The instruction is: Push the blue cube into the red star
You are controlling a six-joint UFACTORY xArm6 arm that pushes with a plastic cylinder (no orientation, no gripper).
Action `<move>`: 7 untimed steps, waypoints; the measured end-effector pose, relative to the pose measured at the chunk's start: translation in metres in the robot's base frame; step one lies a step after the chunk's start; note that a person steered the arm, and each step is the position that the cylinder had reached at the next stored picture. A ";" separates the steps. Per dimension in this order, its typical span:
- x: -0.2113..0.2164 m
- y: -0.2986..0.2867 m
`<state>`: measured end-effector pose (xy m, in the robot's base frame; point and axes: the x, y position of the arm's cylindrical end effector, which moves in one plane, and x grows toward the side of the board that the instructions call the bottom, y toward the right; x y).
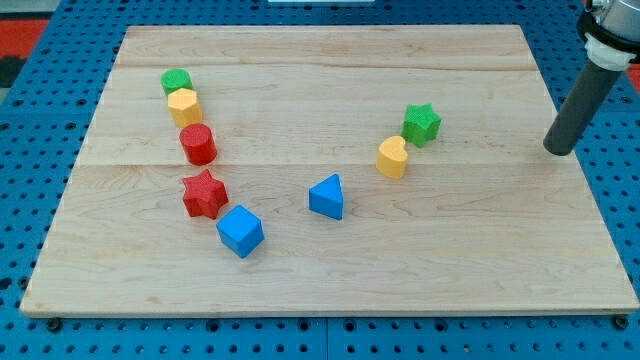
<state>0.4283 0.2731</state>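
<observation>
The blue cube (240, 231) sits on the wooden board (330, 280) at the lower left of centre. The red star (204, 194) lies just up and left of it, the two almost touching. My tip (559, 151) is at the board's right edge, far to the right of both blocks, touching no block.
A red cylinder (198, 144), a yellow block (184, 106) and a green block (176, 81) line up above the red star. A blue triangular block (327, 197) sits mid-board. A yellow block (392, 157) and a green star (421, 124) sit to the right of centre.
</observation>
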 end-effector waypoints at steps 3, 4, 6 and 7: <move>0.041 -0.014; 0.129 -0.060; 0.160 -0.290; 0.112 -0.357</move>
<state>0.5399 -0.0844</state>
